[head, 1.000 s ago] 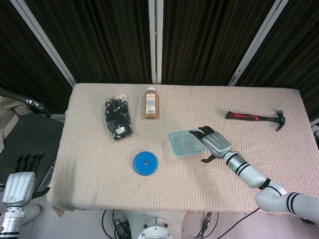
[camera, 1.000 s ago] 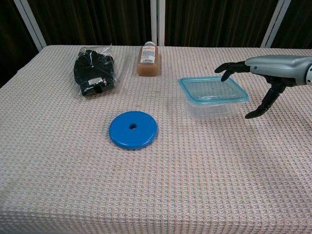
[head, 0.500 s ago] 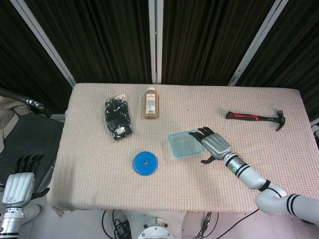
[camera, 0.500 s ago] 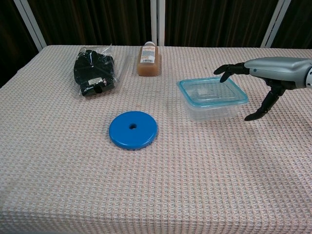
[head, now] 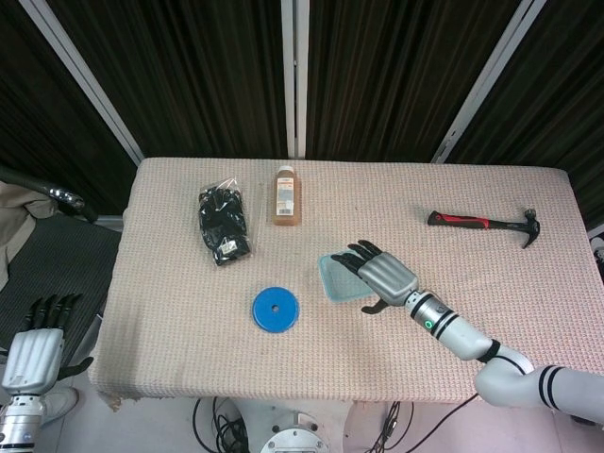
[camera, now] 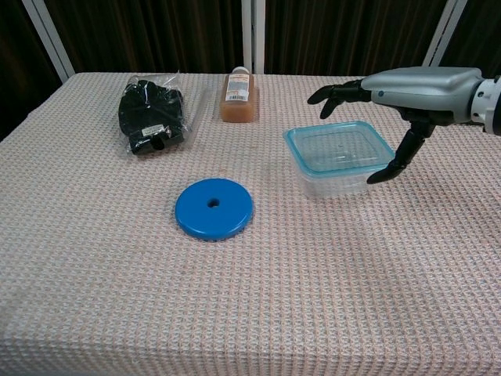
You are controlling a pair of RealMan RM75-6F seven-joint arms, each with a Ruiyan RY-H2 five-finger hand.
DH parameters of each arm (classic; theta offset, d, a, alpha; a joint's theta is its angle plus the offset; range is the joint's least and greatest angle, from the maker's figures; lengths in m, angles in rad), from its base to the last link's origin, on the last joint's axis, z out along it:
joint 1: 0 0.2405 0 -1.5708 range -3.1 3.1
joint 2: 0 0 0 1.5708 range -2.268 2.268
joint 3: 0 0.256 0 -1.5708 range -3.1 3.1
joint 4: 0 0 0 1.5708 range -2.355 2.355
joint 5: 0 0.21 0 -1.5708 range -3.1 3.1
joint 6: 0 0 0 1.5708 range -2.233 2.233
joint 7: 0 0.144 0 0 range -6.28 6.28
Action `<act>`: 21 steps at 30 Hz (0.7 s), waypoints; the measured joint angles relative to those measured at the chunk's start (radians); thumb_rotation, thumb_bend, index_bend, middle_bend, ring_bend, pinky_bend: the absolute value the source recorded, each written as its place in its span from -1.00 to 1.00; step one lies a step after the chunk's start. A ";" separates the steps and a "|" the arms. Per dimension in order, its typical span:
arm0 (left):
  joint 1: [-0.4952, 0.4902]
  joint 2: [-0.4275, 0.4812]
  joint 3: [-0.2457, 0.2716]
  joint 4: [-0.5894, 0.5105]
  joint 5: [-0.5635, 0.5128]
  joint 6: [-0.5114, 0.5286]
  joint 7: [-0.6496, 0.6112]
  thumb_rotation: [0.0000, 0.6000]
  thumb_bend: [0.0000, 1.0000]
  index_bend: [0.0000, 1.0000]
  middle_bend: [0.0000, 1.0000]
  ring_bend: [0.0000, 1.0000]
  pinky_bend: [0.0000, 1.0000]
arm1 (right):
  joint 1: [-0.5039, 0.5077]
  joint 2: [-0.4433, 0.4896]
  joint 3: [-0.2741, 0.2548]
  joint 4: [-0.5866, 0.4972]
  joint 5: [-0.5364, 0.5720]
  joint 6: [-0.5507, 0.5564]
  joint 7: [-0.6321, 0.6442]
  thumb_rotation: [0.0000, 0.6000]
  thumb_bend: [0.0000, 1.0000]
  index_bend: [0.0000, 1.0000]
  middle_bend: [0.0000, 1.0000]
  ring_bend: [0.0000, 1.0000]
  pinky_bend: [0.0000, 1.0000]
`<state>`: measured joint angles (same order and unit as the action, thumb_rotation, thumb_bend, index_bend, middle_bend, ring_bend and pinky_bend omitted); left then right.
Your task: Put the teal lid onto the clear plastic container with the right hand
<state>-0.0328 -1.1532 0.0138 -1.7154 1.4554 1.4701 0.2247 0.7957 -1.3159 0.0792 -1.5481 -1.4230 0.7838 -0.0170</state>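
My right hand (camera: 407, 90) hovers, fingers spread and empty, over the clear plastic container (camera: 339, 158). The teal lid (camera: 338, 146) appears seated. Next, I judge: press down to confirm, then withdraw toward three o'clock.

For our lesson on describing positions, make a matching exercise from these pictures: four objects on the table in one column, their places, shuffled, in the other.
Things:
1. red-handled metal hammer
2. flat blue round disc
3. clear plastic container with teal lid
4. brown liquid bottle

Places:
A. under the right robot hand
B. beside the black bagged item, at the table's far side
C. near the table's right end
D. nearer the table's front edge than the bottle

Pairs: 1-C, 2-D, 3-A, 4-B
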 measured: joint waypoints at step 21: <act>0.002 -0.008 0.000 0.020 -0.002 -0.007 -0.018 1.00 -1.00 -0.80 -0.83 -0.98 -0.95 | 0.053 -0.094 -0.005 0.054 0.095 -0.084 -0.067 1.00 -0.95 -1.00 -0.72 -1.00 -1.00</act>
<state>-0.0309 -1.1614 0.0136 -1.6959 1.4531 1.4631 0.2069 0.8483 -1.4103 0.0738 -1.4941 -1.3276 0.7002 -0.0841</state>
